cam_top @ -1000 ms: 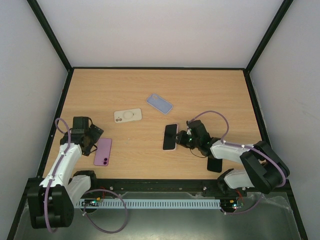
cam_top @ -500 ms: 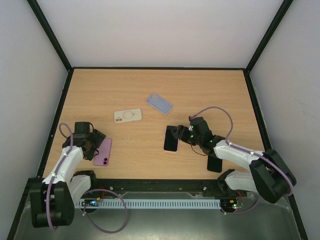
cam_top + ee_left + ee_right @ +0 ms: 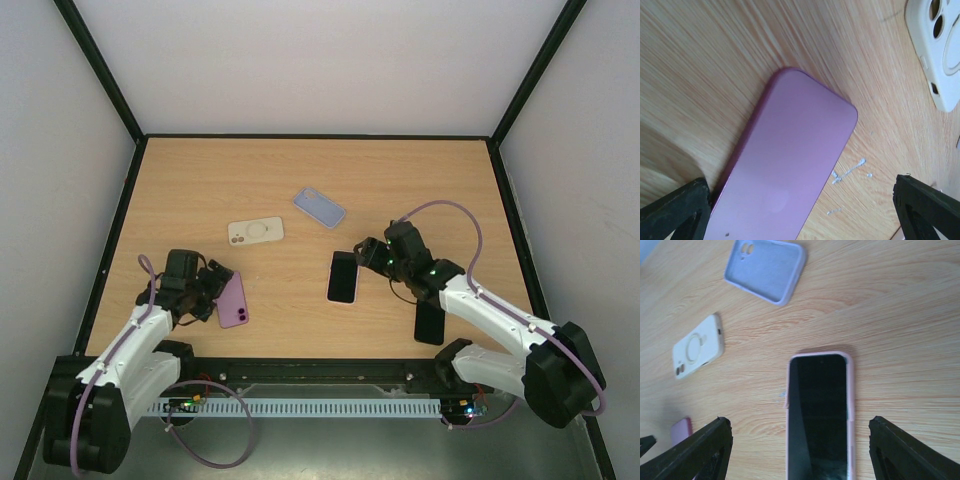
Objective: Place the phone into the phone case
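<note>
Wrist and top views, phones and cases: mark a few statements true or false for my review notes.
1. The dark-screened phone lies screen up inside a pink case. True.
2. The right gripper is clamped on that phone. False: its jaws stand wide apart, with bare wood showing between each finger and the phone.
3. The purple phone lies back up between the spread fingers of the left gripper. True.
4. The cream case is stacked on the lavender case. False: they lie apart, not touching.
</note>
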`<state>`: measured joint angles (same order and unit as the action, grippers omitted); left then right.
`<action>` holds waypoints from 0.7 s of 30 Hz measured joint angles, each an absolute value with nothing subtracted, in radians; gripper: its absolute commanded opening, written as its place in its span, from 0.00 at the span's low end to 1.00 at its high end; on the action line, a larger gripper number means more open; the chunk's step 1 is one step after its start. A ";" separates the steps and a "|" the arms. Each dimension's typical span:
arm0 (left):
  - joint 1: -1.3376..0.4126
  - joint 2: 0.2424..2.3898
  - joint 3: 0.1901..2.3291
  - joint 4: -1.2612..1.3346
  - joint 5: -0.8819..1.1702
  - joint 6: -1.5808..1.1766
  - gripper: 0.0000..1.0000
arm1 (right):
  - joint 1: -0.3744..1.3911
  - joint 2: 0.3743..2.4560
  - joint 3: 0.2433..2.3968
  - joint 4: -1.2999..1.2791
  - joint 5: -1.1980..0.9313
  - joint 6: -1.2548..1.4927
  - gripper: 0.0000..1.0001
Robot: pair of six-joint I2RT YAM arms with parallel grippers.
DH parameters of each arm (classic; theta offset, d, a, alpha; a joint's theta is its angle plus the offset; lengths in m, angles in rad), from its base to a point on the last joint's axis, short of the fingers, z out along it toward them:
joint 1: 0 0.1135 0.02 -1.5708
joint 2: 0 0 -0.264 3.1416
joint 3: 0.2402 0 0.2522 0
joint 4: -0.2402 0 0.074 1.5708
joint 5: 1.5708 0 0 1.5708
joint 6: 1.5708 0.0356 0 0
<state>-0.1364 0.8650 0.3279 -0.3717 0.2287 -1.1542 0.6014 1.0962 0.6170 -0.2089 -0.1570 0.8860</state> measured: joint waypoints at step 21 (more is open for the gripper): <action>-0.231 0.861 0.471 -0.498 0.097 -1.097 0.99 | 0.460 1.357 0.781 -0.476 0.166 0.860 0.80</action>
<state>-0.2314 0.8612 0.4706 -0.4984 0.0971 -1.0973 0.4599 1.3575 0.7807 -0.4759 0.1661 0.8597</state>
